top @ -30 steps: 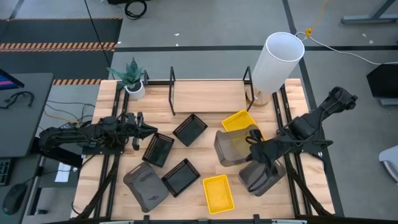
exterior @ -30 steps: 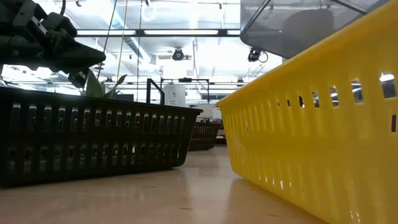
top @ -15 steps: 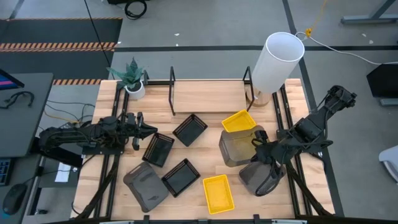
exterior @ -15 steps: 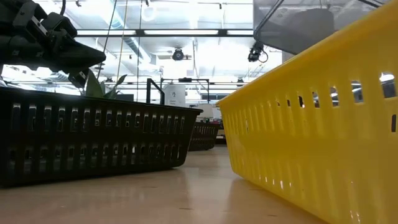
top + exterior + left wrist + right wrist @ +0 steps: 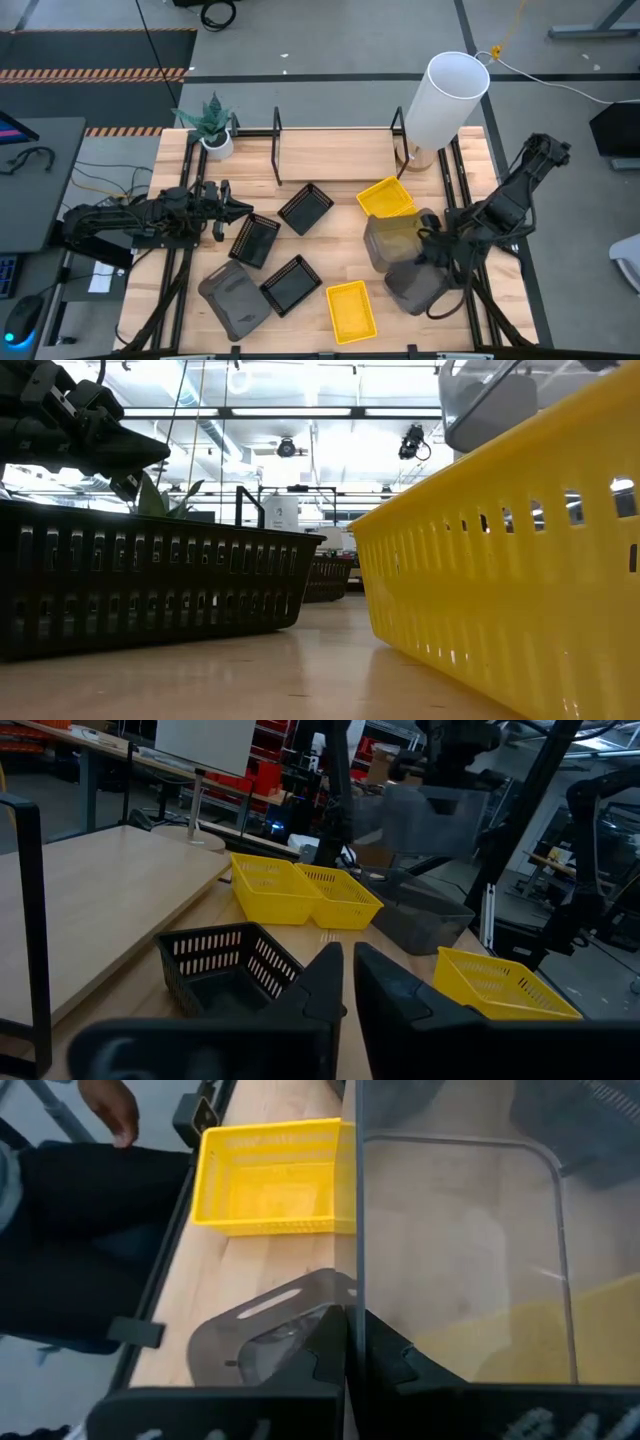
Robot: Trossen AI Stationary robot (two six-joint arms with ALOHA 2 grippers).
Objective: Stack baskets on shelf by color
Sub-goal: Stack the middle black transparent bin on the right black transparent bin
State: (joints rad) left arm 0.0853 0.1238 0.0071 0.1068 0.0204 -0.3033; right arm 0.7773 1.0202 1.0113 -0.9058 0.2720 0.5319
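My right gripper (image 5: 432, 254) is shut on a translucent dark grey basket (image 5: 398, 240), held in the air over the table's right half; it also shows at the top of the low view (image 5: 500, 400). A second grey basket (image 5: 413, 287) sits on the table just below, and a third (image 5: 235, 298) lies near left. Three black slatted baskets (image 5: 306, 208), (image 5: 255, 240), (image 5: 291, 284) lie mid-table. Yellow baskets lie behind the held one (image 5: 385, 197) and near the front edge (image 5: 350, 310). The shelf (image 5: 335, 155) runs along the far edge. My left gripper (image 5: 243, 208) is shut and empty at the left. My right gripper pinches the held grey basket's side wall (image 5: 356, 1295) at its rim, one finger inside (image 5: 385, 1355) and one outside. The fingers come from the table's right, slanting down. The basket is lifted clear of the table and the other baskets.
A tall white cylinder (image 5: 445, 100) stands just beyond the shelf's right end and a small potted plant (image 5: 212, 125) at the far left corner. Black bracket uprights (image 5: 277, 145) rise from the shelf. A person's hand (image 5: 110, 1105) and dark clothing show beyond the table's near edge.
My right gripper has carried the grey basket toward the table's right edge, still clear of the table. It now hangs partly over the grey basket that sits on the table.
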